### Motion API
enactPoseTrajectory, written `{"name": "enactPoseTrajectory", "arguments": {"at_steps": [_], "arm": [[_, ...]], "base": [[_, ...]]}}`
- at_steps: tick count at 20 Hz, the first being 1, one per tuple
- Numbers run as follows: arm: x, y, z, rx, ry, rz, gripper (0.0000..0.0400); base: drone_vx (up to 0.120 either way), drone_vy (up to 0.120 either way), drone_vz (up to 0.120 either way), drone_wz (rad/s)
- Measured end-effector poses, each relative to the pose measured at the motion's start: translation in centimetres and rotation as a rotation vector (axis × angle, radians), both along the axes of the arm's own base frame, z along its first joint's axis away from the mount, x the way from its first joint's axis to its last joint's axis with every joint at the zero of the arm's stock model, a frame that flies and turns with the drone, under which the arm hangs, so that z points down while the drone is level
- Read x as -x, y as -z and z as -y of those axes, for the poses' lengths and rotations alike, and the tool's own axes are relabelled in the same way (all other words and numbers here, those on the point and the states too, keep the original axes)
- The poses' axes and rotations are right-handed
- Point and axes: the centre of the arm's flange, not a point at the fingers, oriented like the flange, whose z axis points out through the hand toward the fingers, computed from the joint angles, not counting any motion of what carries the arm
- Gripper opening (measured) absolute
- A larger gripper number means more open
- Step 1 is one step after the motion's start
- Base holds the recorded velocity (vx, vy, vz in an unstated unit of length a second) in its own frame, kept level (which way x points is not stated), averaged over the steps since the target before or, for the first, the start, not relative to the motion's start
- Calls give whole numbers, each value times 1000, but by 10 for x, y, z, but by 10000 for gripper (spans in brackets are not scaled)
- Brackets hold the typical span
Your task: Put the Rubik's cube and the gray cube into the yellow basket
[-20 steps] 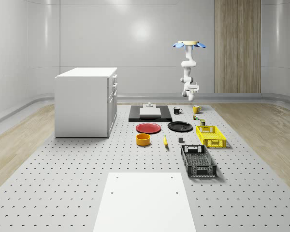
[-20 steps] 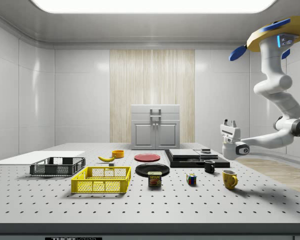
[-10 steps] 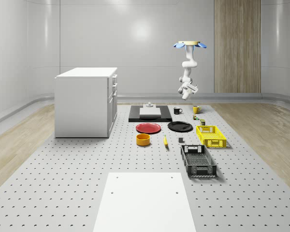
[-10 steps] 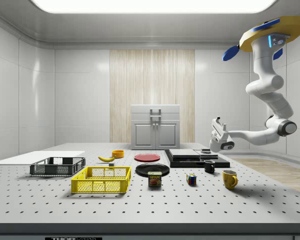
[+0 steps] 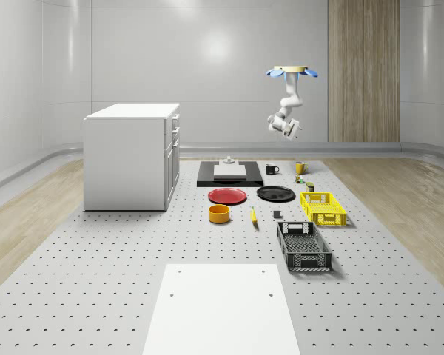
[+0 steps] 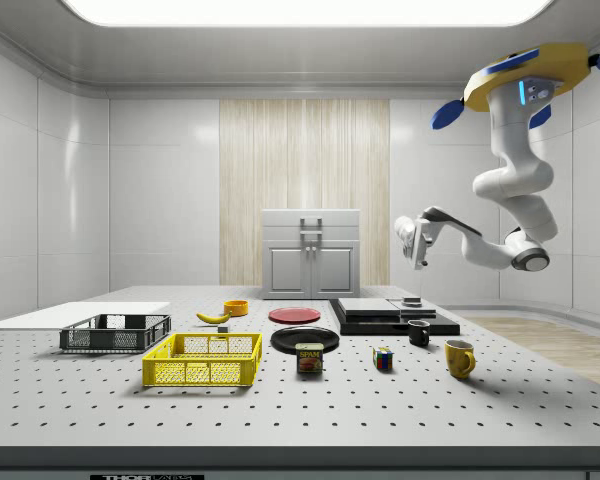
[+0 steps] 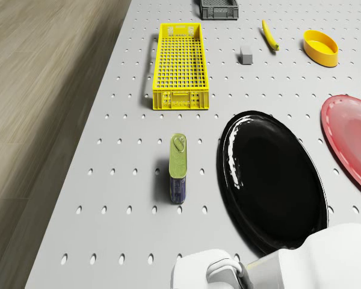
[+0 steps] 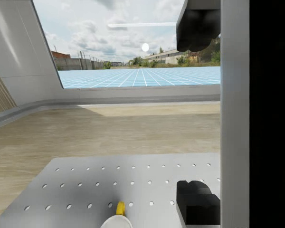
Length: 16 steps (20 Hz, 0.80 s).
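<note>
The drone (image 6: 528,78) is hovering high above the far end of the desk (image 6: 310,410), over the side view's right part, with the arm folded under it and the end effector (image 6: 412,243) hanging well above the black mug (image 6: 419,333) and the dark tray (image 6: 392,315). In the wrist view two dark pads (image 8: 197,23) are standing well apart with nothing between them, so the end effector is spread open and is carrying nothing.

The Rubik's cube (image 6: 383,358) is sitting on the desk between the tin can (image 6: 309,358) and the yellow mug (image 6: 459,358). The gray cube (image 7: 246,55) is lying beside the yellow basket (image 7: 180,64), near the banana (image 7: 269,34). The basket is holding nothing yet, so the task is judged to be at its start, with the reach for a first cube in hand.

To do this well, the end effector is needing to turn downward and settle straight over the Rubik's cube before descending. The can and the yellow mug are flanking it, so a vertical approach is looking safer than a sweep from the side. Lining the pads up square to two flat faces should keep the cube from twisting out, and the drone should be holding steady while they close.
</note>
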Motion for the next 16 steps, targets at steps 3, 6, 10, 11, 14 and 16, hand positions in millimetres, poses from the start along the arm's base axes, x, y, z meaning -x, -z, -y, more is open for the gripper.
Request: {"name": "enactPoseTrajectory", "arguments": {"at_steps": [3, 6, 10, 11, 14, 16], "arm": [[-1, 24, 26, 358, 13, -1, 400], [-1, 34, 46, 588, 20, -4, 400], [-1, 39, 62, 759, 24, -7, 400], [-1, 39, 65, 786, 25, -8, 400], [-1, 40, 71, 843, 26, -9, 400], [-1, 40, 73, 867, 26, -10, 400]], "base": [[120, 0, -120, 0], [120, 0, -120, 0], [120, 0, -120, 0], [120, 0, -120, 0], [120, -53, -120, 0], [120, -120, -120, 0]]}}
